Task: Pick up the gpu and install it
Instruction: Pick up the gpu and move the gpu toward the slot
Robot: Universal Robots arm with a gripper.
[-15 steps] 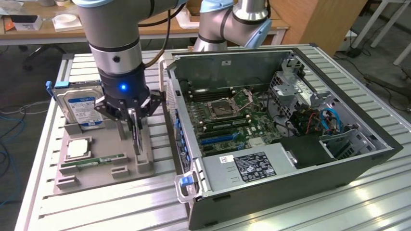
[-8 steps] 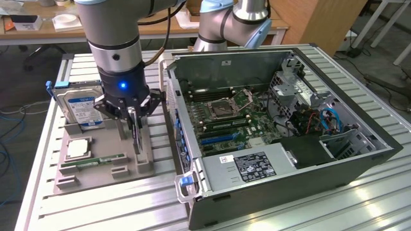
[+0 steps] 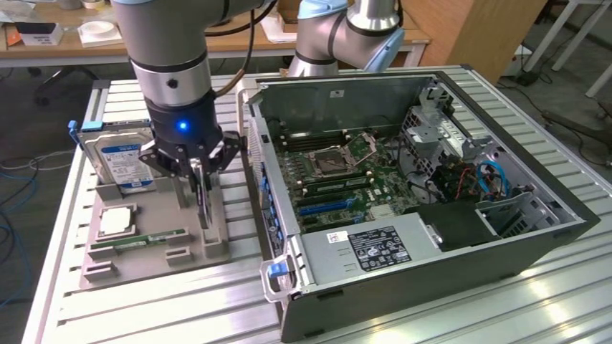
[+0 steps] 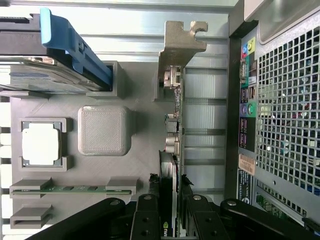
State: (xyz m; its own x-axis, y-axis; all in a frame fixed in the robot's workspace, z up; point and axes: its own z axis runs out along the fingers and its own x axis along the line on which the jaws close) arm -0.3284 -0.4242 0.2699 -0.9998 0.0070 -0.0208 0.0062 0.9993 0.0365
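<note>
The jaws are clamped on the gpu [image 4: 173,127], one on each flat face near one end of the card, a hold that suits a thin board standing on edge and keeps pressure off its components. Seen from the wrist, the card runs edge-on away from the jaws, with its silvery bracket [image 4: 176,47] at the free end. From the exterior view the gpu [image 3: 203,204] hangs upright under the arm [image 3: 172,64], right at its slot in the grey holder [image 3: 143,269]; whether it is seated there or just clear of it, I cannot tell. That holder keeps each part in its own nest so it can be reached from above: the memory stick [image 4: 70,189] lies in a narrow groove, the processor chip [image 4: 41,144] sits in a square frame, and the blue-labelled hard drive [image 3: 125,161] stands in a cradle behind. Just beside the holder, on the slatted tabletop [image 3: 153,319], the computer case [image 3: 535,236] lies open side up, exposing the motherboard [image 3: 349,168] for installing from above.
</note>
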